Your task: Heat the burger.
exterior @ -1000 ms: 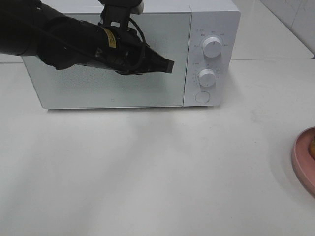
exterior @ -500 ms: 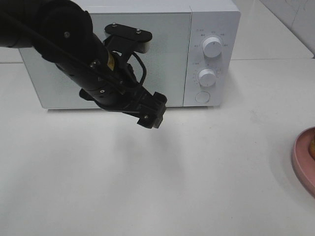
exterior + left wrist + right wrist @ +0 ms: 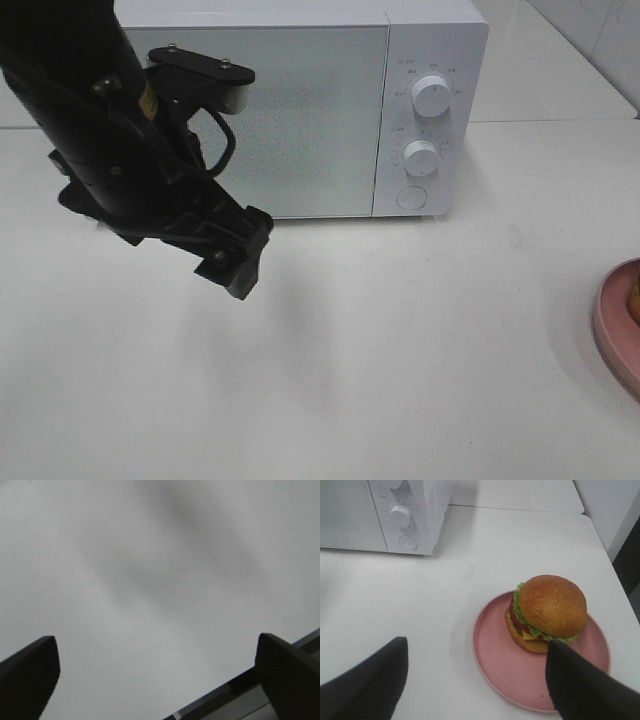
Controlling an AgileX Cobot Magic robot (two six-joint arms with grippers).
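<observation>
The burger point(image 3: 547, 614) sat upright, bun on top, on the pink plate point(image 3: 495, 665) at about four o'clock from the microwave point(image 3: 330, 110), with no clear long axis. The right gripper point(image 3: 475, 680) hovered near it, jaws wide and empty. The left gripper point(image 3: 157, 672), wide apart, had moved from the microwave door toward seven o'clock since a second earlier.

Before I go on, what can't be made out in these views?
- Burger: the high view's right edge cuts it off, with only a sliver of the plate showing.
- Microwave left side: hidden behind the left arm, high view.
- Dial markings: too small.
- Left gripper: wrist view shows only its open fingers, blurred table and a dark edge.
</observation>
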